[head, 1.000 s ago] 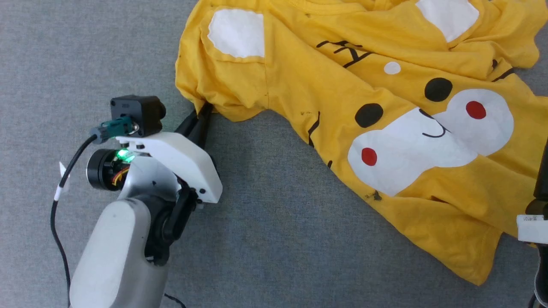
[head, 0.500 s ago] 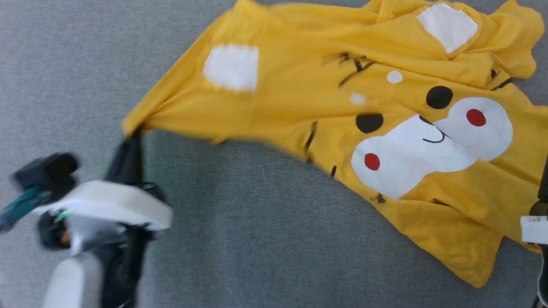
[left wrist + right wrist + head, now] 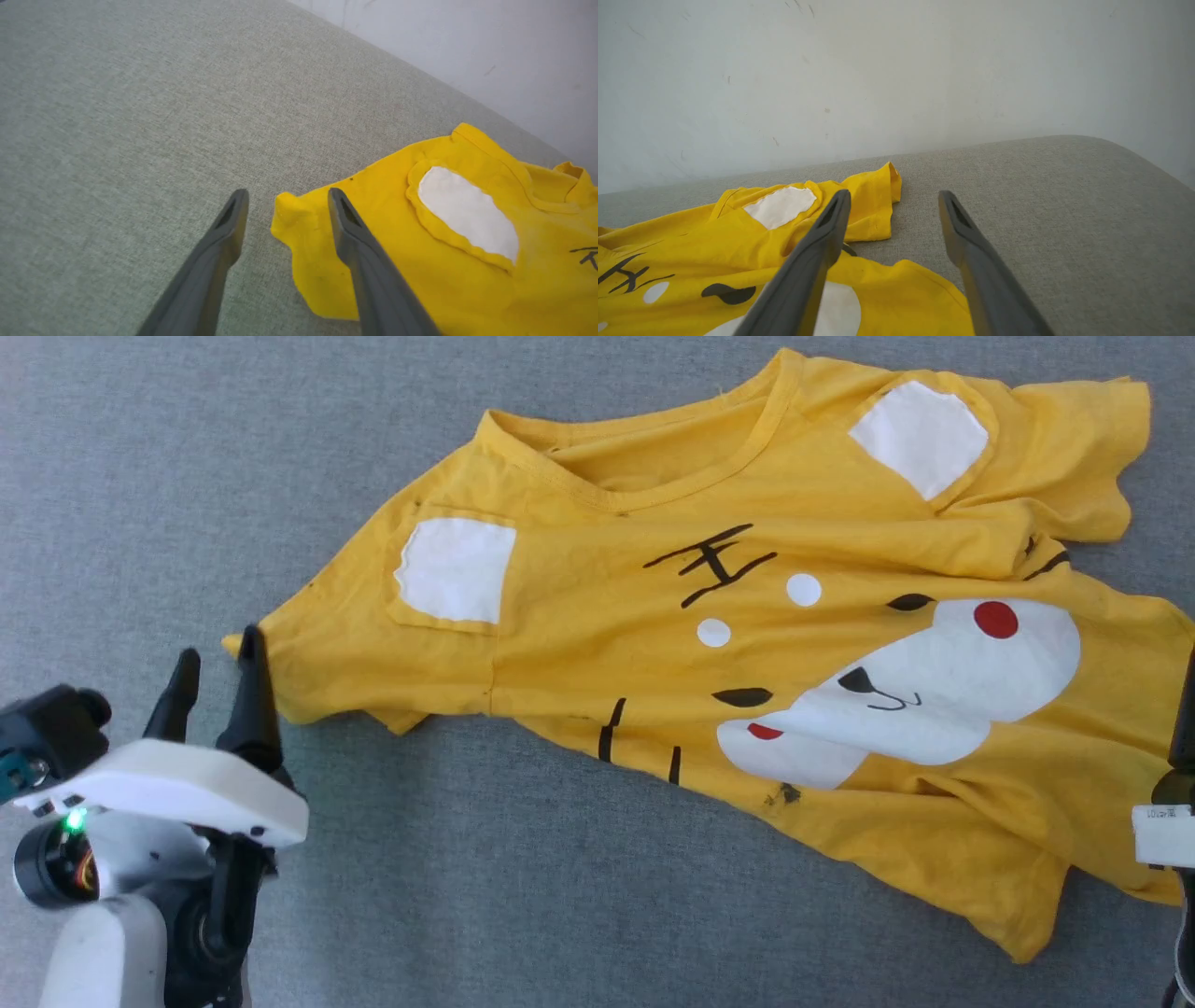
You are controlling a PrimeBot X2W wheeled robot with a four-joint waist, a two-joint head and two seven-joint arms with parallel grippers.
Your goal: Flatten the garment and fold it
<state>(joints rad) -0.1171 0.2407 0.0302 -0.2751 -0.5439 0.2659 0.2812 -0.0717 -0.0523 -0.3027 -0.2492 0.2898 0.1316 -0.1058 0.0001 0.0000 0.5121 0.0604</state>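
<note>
Head view: left gripper [image 3: 219, 644], having dragged the sleeve [image 3: 308, 663] toward nine o'clock, now stands apart, shirt [image 3: 597, 644] flatter; right gripper [image 3: 894, 193] apart too.

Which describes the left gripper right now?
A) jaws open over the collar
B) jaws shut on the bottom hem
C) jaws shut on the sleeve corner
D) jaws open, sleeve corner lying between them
D: in the left wrist view the left gripper has its jaws clearly apart, and the sleeve corner of the garment lies between them, not pinched.
</note>
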